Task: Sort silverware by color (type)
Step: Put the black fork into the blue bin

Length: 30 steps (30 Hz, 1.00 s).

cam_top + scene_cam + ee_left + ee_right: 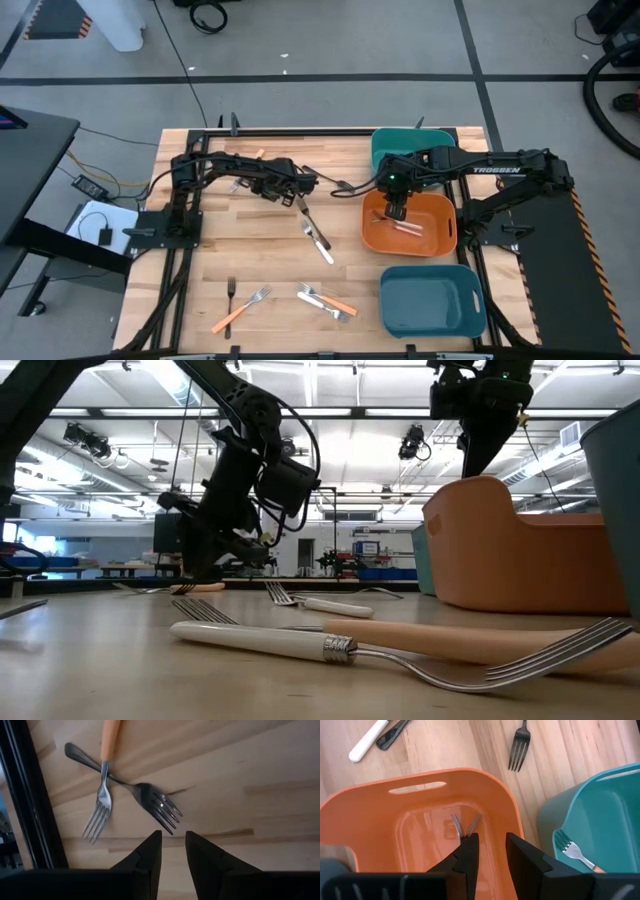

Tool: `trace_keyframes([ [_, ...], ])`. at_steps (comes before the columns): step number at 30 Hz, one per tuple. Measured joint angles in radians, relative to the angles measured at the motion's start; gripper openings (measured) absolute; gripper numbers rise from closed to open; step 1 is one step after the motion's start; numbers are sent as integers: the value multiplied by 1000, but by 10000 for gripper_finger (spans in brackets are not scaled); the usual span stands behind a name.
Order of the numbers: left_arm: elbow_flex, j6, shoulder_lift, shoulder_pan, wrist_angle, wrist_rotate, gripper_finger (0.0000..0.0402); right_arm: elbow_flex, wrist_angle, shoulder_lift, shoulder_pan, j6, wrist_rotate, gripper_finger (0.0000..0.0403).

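Observation:
Forks lie scattered on the wooden table. My left gripper [173,840] [258,186] hangs low over the far-left part, narrowly open and empty. Just ahead of it an orange-handled fork [102,795] lies across a dark metal fork [150,800]. My right gripper [492,842] [396,208] points down into the orange bin [425,780], narrowly open and empty. Slim pale silverware [408,230] rests on that bin's floor. A white-handled fork [320,243] and a dark fork [304,212] lie mid-table. Several more lie near the near edge [325,300].
A teal bin [615,815] stands beyond the orange one and holds a fork [572,851]. A second teal bin [432,300] sits at the near right. A dark fork [519,745] lies left of the bins. The black table frame [25,795] runs close by the left gripper.

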<state>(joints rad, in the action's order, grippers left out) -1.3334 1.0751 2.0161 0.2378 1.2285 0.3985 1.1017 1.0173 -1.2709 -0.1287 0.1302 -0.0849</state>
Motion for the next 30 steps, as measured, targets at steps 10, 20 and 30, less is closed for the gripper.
trace_keyframes([
  [10, 0, -40, 71, 23, 4, 1, 95, 0, -1, 0, 0, -3, -1, 104],
  [20, 0, -47, 93, 35, 5, 100, 91, 0, -5, 0, 0, -3, -3, 104],
  [30, 0, -201, 93, 89, -6, 126, 30, 0, -36, 0, 0, 8, -3, 104],
])
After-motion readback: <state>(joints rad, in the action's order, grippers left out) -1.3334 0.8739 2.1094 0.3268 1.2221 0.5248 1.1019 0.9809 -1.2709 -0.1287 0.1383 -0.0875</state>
